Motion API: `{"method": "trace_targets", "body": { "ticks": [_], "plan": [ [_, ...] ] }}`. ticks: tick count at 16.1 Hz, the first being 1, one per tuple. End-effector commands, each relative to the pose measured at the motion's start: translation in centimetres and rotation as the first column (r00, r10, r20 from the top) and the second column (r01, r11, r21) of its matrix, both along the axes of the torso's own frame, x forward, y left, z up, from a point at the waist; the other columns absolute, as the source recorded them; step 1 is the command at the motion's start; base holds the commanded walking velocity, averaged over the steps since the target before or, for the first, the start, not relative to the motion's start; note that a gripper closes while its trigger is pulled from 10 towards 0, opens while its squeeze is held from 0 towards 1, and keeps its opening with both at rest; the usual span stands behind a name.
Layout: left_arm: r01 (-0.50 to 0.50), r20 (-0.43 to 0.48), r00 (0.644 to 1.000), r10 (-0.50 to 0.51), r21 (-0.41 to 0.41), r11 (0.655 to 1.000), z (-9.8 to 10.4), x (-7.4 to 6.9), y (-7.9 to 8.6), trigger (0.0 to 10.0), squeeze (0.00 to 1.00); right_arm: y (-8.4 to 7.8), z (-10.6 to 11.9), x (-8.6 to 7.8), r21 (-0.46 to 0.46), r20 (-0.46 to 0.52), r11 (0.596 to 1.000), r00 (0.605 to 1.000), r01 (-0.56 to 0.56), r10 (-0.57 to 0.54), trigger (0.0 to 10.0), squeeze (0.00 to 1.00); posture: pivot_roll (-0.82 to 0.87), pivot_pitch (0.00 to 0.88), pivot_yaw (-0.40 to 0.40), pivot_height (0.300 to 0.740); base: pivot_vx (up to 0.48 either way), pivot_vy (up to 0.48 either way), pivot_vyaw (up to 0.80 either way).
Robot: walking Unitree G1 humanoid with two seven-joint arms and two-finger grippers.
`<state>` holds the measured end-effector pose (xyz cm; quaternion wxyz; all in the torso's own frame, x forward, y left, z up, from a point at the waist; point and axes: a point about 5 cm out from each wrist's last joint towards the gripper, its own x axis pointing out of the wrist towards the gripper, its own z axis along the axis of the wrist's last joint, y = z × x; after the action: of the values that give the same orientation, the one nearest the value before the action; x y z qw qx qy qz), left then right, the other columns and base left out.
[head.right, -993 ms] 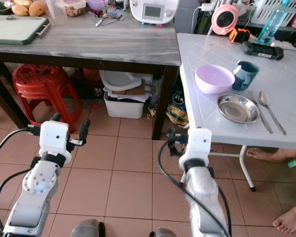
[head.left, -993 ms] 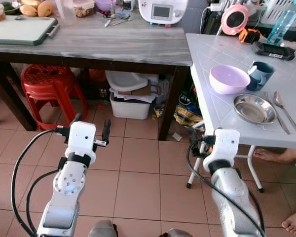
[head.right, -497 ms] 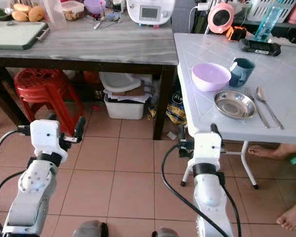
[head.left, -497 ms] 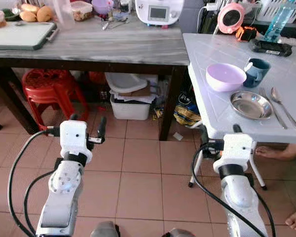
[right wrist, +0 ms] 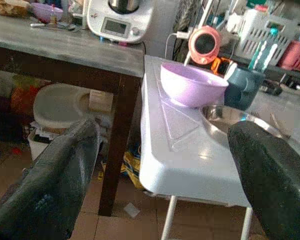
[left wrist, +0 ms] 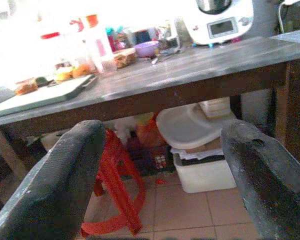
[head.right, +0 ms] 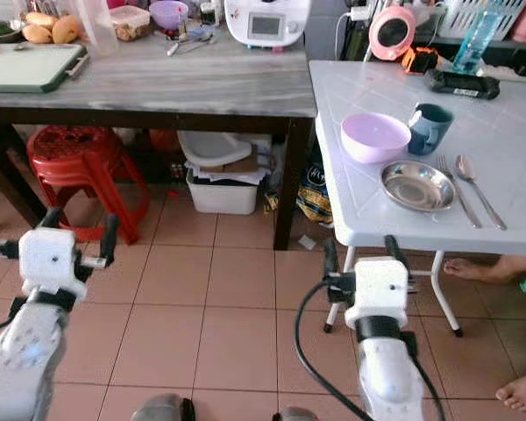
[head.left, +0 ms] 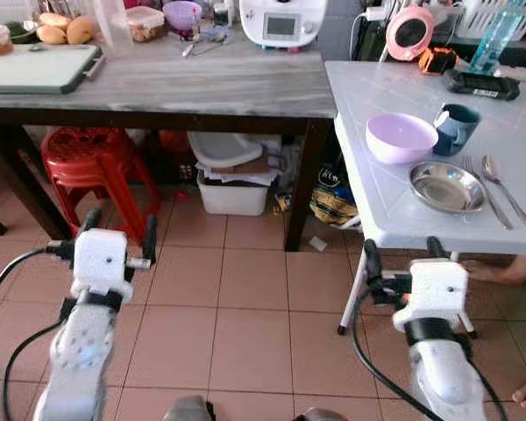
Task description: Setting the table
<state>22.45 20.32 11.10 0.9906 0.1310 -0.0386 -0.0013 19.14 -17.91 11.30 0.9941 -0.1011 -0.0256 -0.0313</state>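
Note:
On the white table (head.left: 377, 197) at the right stand a lilac bowl (head.left: 401, 138), a teal mug (head.left: 456, 129) and a steel plate (head.left: 447, 187), with a fork (head.left: 486, 193) and a spoon (head.left: 508, 190) beside the plate. My right gripper (head.left: 401, 256) is open and empty, held low in front of the table's near edge; its wrist view looks at the lilac bowl (right wrist: 192, 83) and the plate (right wrist: 235, 117). My left gripper (head.left: 119, 231) is open and empty over the tiled floor, facing the wooden table (left wrist: 200, 60).
A long grey-topped table (head.left: 202, 83) holds a cutting board (head.left: 35, 68), food tubs and a white appliance (head.left: 282, 22). Under it are a red stool (head.left: 96, 153) and a white bin (head.left: 234, 186). A person's bare feet (head.left: 513, 272) show under the white table.
The whole view has shifted slightly as the camera moved. Both arms have dropped lower in the picture and spread apart; both grippers stay open and empty.

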Motion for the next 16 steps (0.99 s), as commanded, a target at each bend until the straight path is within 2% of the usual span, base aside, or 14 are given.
{"method": "trace_targets", "body": {
  "ticks": [1,3,4,6,7,8,9,11,12,13,14,16],
  "plan": [
    [0.016,-0.006,1.000,-0.015,0.005,1.000,0.3,-0.4,0.4,10.0,0.00,-0.6,0.4,-0.3,-0.014,0.006,1.000,1.000,0.016,-0.016,10.0,0.00,-0.01,0.000,0.009,0.740,0.000,0.000,0.00],
    [0.005,-0.019,1.000,-0.005,0.006,1.000,0.1,-1.0,0.7,10.0,0.00,-1.3,0.1,-1.2,-0.018,-0.027,0.999,0.999,0.044,-0.044,10.0,0.00,-0.01,0.000,0.013,0.740,0.000,0.000,0.00],
    [-0.007,0.010,1.000,0.007,0.035,0.999,0.2,-0.8,0.4,10.0,0.00,-1.3,-0.3,-1.6,0.000,-0.044,0.998,0.997,0.063,-0.063,10.0,0.00,-0.01,0.000,0.013,0.740,0.000,0.000,0.00],
    [0.012,0.008,1.000,-0.012,0.023,1.000,0.1,-0.3,-0.4,10.0,0.00,-0.6,-0.2,-1.2,0.049,-0.031,0.997,0.998,0.063,-0.062,10.0,0.00,-0.02,0.000,0.015,0.740,0.000,0.000,0.00],
    [0.082,-0.062,0.995,-0.083,-0.029,0.996,-0.5,-0.3,-1.3,10.0,0.00,-0.4,-0.4,-1.1,0.071,-0.042,0.995,0.997,0.068,-0.065,10.0,0.00,-0.02,0.000,0.016,0.740,0.000,0.000,0.00],
    [0.106,-0.092,0.990,-0.111,-0.060,0.993,-0.9,-0.3,-1.6,10.0,0.00,-0.3,-0.6,-1.1,0.090,-0.054,0.993,0.996,0.075,-0.071,10.0,0.00,-0.02,0.000,0.018,0.740,0.000,0.000,0.00],
    [0.113,-0.099,0.988,-0.120,-0.068,0.991,-1.0,-0.3,-1.7,10.0,0.00,-0.3,-0.7,-1.1,0.097,-0.057,0.992,0.996,0.076,-0.071,10.0,0.00,-0.02,0.000,0.018,0.740,0.000,0.000,0.00],
    [0.126,-0.156,0.977,-0.144,-0.121,0.985,-1.7,-0.5,-2.0,10.0,0.00,0.3,-1.5,-1.3,0.201,-0.107,0.976,0.992,0.090,-0.070,10.0,0.00,-0.02,0.000,0.025,0.740,0.000,0.000,0.00],
    [0.139,-0.166,0.973,-0.158,-0.123,0.983,-1.8,-0.5,-2.1,10.0,0.00,0.3,-1.5,-1.4,0.199,-0.108,0.976,0.992,0.086,-0.066,10.0,0.00,-0.02,0.000,0.027,0.740,0.000,0.000,0.00],
    [0.136,-0.184,0.970,-0.160,-0.135,0.981,-2.0,-0.5,-2.2,10.0,0.00,0.2,-1.6,-1.3,0.206,-0.112,0.974,0.991,0.091,-0.068,10.0,0.00,-0.02,0.000,0.028,0.740,0.000,0.000,0.00],
    [0.107,-0.259,0.953,-0.156,-0.195,0.975,-3.0,-0.2,-2.1,10.0,0.00,0.3,-1.5,-1.2,0.214,-0.112,0.973,0.992,0.089,-0.066,10.0,0.00,-0.01,0.000,0.029,0.740,0.000,0.000,0.00],
    [0.073,-0.284,0.948,-0.141,-0.239,0.968,-3.4,0.0,-1.8,10.0,0.00,0.3,-1.5,-0.9,0.218,-0.108,0.972,0.992,0.087,-0.065,10.0,0.00,-0.01,0.000,0.033,0.740,0.000,0.000,0.00]
  ]
}}
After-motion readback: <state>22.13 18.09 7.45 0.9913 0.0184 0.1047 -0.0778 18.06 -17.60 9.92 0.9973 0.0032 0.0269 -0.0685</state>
